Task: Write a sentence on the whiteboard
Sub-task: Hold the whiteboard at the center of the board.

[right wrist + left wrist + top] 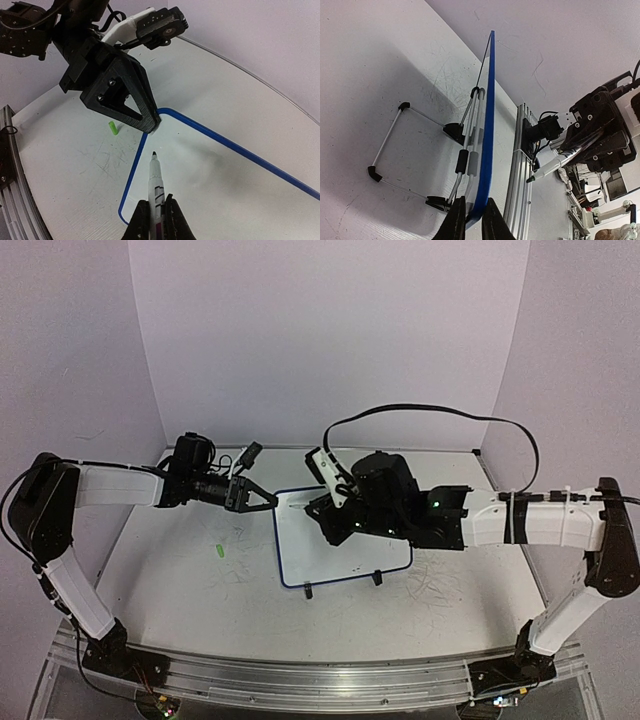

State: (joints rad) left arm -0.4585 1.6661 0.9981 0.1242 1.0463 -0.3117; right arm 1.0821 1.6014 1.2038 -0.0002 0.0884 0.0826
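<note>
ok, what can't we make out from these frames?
Left wrist: whiteboard seen edge-on, writing face hidden.
Top external: right arm covers the whiteboard's upper right.
Right wrist: whether the marker tip touches is unclear; frame edges cut off much of the whiteboard.
Top external: green speck too small to identify.

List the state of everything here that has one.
whiteboard, propped on its stand, blank.
left gripper, shut on the whiteboard's corner.
marker, uncapped, tip just over the whiteboard.
right gripper, shut on the marker.
green cap, off, lying on the table.
</note>
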